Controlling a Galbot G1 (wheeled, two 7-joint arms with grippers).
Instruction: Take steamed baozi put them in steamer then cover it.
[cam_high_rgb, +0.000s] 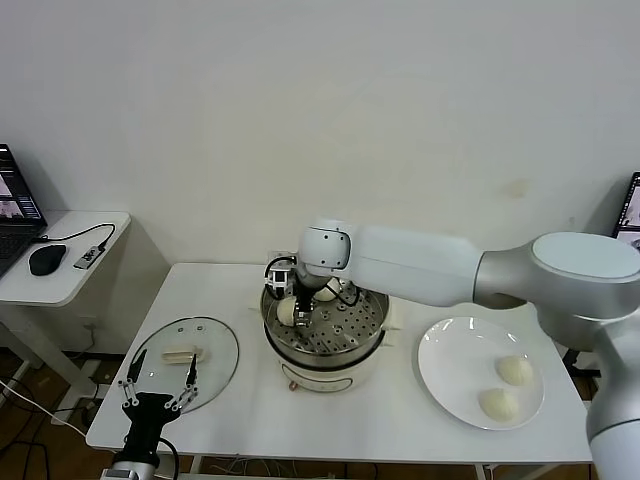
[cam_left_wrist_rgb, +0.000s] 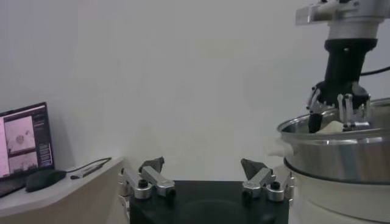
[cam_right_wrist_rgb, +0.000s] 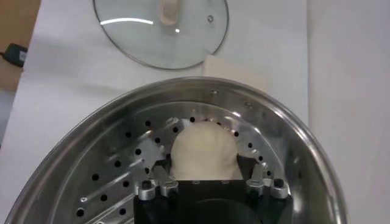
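on steamer (cam_right_wrist_rgb: 109, 176) tray, smooth cream-white baozi (cam_right_wrist_rgb: 203, 152)

Two baozi (cam_high_rgb: 290, 310) in open steamer (cam_high_rgb: 350, 345); cover (cam_high_rgb: 215, 350) beside.

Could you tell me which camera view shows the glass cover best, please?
The head view: the whole cover lies flat on the table, left of the steamer, handle visible. The right wrist view shows most of it, cut at the frame edge. The left wrist view does not show it.
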